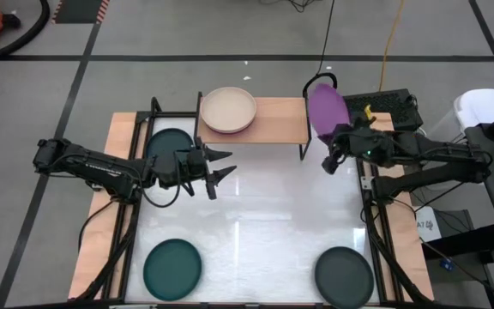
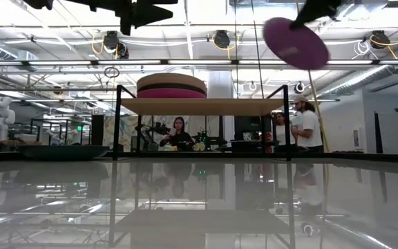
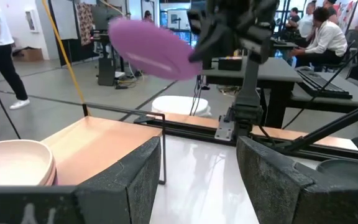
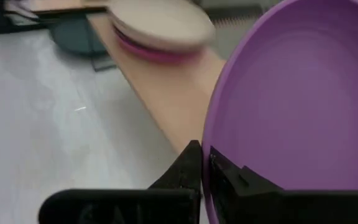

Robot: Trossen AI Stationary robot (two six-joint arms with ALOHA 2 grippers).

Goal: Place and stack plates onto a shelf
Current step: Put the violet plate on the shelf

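**Purple plate held over the shelf's right end**

Your right gripper [image 1: 331, 148] is clamped on the rim of the purple plate [image 1: 326, 109], held tilted in the air above the right end of the shelf [image 1: 277, 120]. A beige-topped stack [image 1: 228, 110] sits on the shelf's left part. Your left gripper [image 1: 221, 165] hangs with fingers apart just in front of the shelf, near a teal plate [image 1: 168, 144].

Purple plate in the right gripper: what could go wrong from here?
1. The right gripper pinches the purple plate by its rim only, tilted in the air, so it may slip or swing.
2. The plate hangs by the shelf's end; lowering it there could clip the edge or leg.
3. The stack fills the other half; a wide placement could nudge it.
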